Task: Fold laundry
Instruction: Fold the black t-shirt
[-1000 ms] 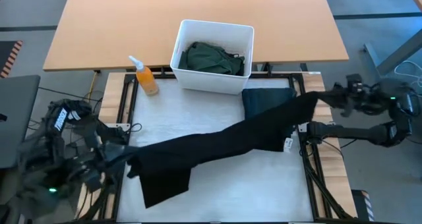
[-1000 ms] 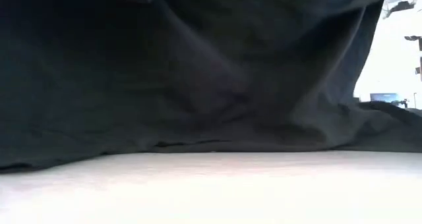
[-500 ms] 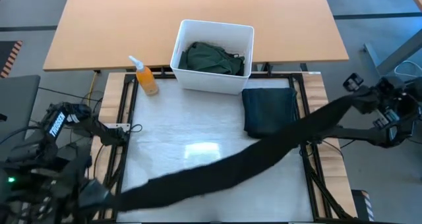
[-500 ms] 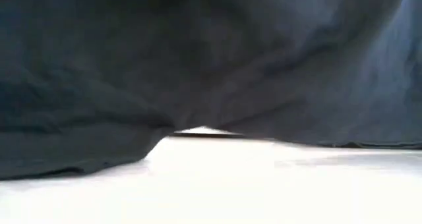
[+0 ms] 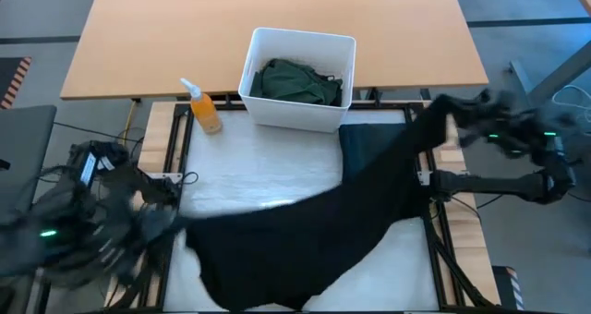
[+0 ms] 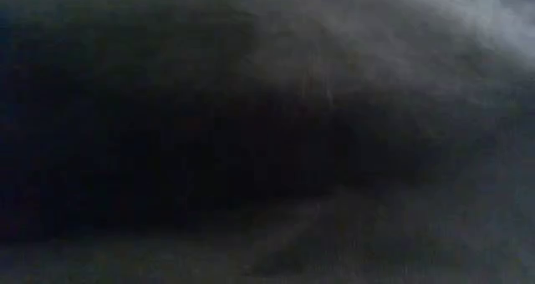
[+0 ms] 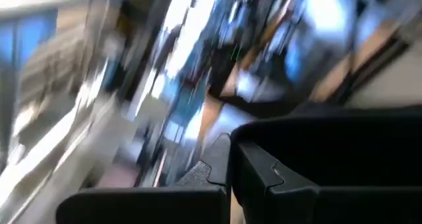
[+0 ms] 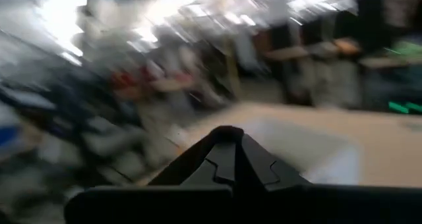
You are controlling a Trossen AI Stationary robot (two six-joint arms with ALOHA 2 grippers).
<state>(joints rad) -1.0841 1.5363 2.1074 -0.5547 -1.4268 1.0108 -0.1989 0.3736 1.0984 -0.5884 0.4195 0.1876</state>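
My left arm is out past the tabletop's left edge near its front corner, my left pincer clamped on one end of a black shirt. My right arm is beyond the right edge toward the back, my right pincer gripping the other end. The shirt hangs between them, draping diagonally across the tabletop, widest at the front. A folded dark garment lies beneath it near the right edge. Dark green clothes sit in the white bin at the back edge.
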